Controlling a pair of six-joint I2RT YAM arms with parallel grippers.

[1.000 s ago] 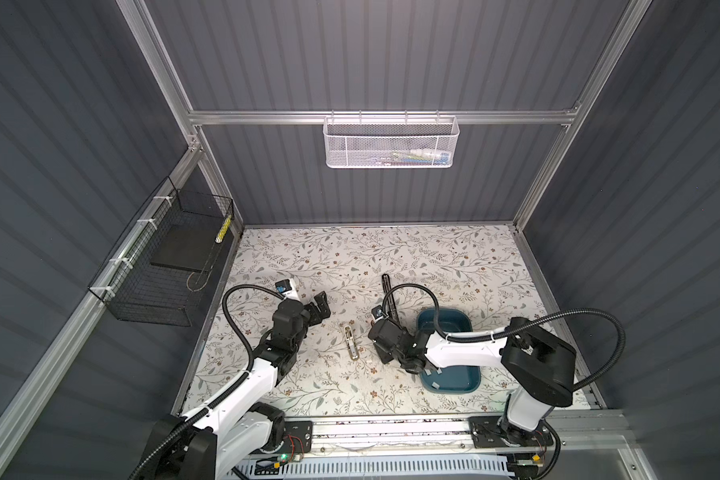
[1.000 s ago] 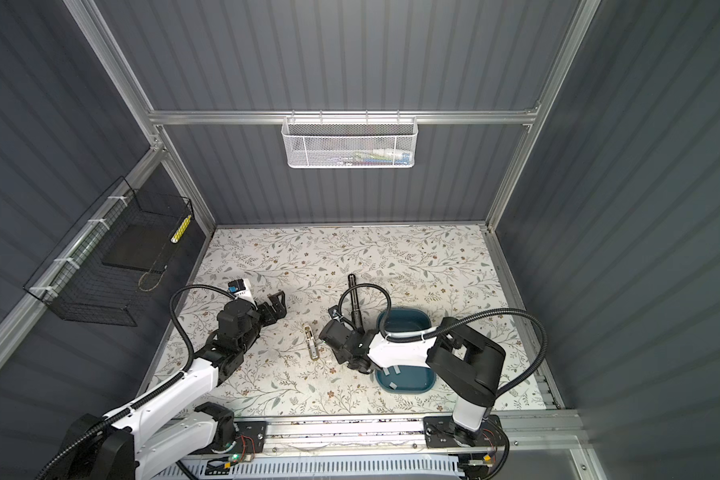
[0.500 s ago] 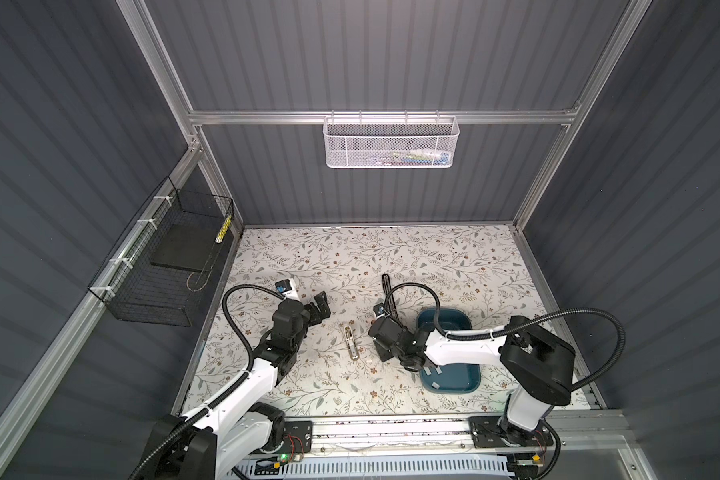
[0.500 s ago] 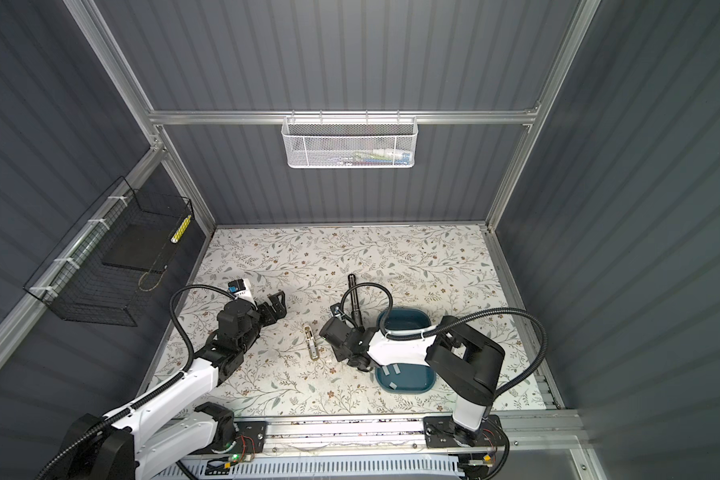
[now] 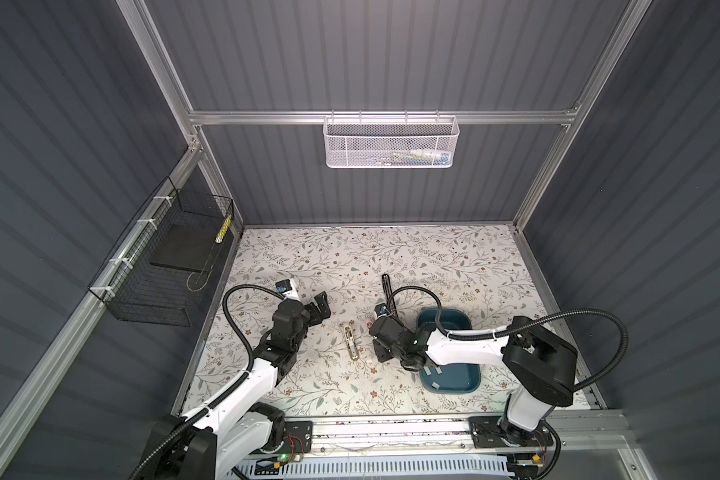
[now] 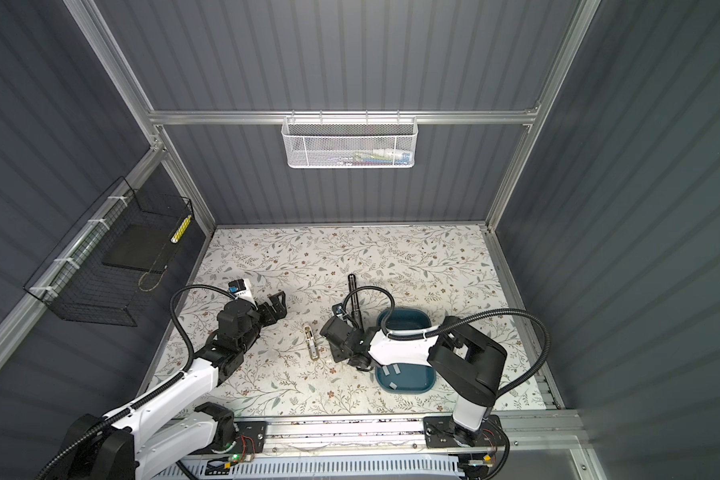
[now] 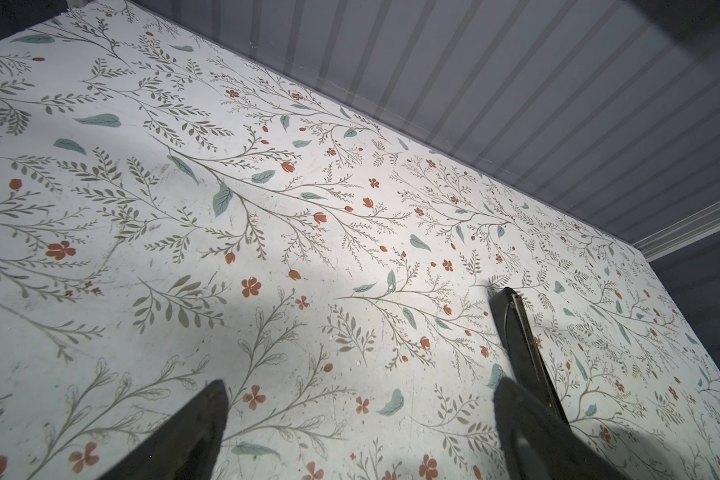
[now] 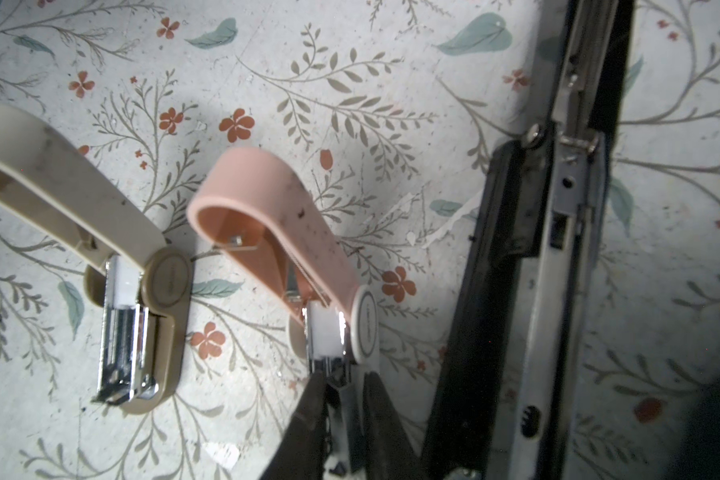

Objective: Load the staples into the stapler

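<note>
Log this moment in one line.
left gripper open, empty | right gripper narrow at pink stapler magazine, grip unclear | staples in tray

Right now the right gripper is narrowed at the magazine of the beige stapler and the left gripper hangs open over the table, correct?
Wrong stapler. The right wrist view shows the right gripper narrowed at the magazine of the pink stapler; the beige stapler lies beside it, untouched. The left gripper does hang open over the table.
</note>
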